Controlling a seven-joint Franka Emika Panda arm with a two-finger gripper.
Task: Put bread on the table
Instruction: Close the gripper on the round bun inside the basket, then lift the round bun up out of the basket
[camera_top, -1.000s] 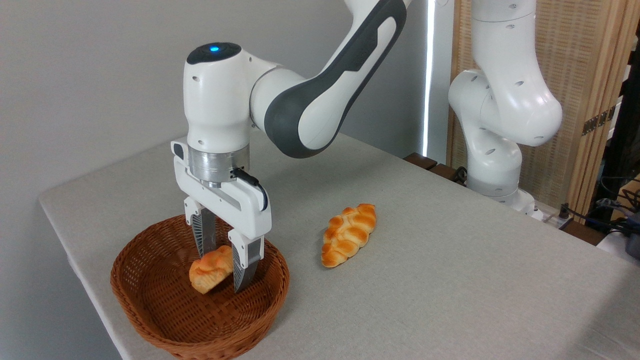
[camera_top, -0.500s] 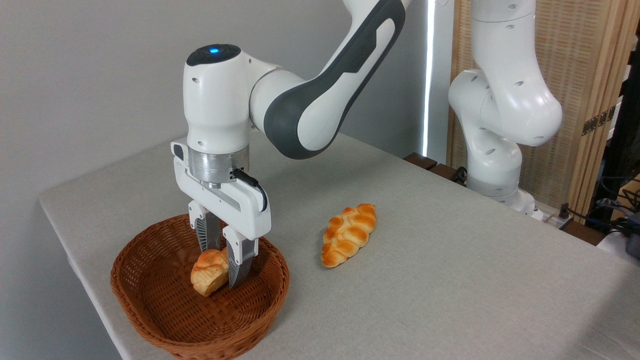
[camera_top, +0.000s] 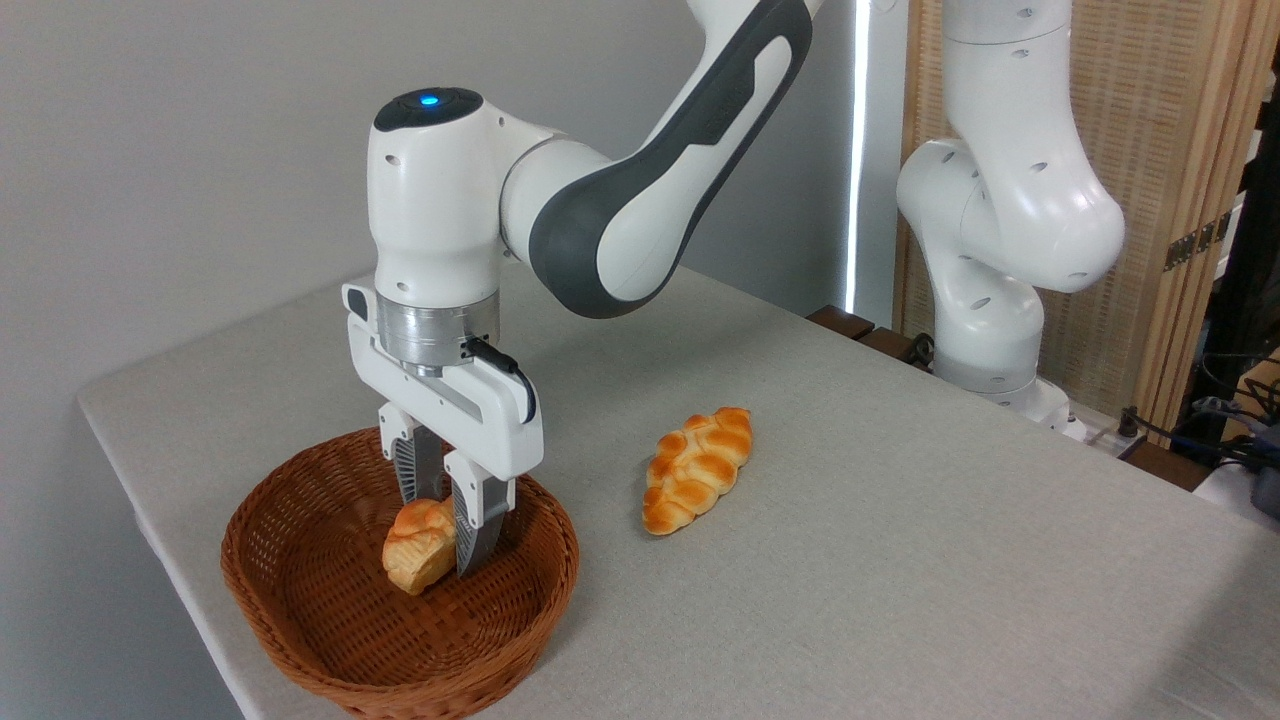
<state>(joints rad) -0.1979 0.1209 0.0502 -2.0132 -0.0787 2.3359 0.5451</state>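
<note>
Two fingers (camera_top: 476, 520) of the gripper (camera_top: 448, 525) point straight down into the wicker basket (camera_top: 330, 620) and stand a little over half open, pressed on either side of the bread (camera_top: 415, 545), which they hold between them. The nearer finger covers the bun's right end; the farther finger shows behind its top. The bun tilts, its paler underside turned toward the lower left, and its low end sits at or just above the basket's woven floor; I cannot tell whether it touches. From the table's (camera_top: 900, 560) middle, the basket lies at about eight o'clock, near the front left corner. The braided loaf (camera_top: 697, 468) lies on the cloth at about three o'clock from the basket, apart from its rim.
</note>
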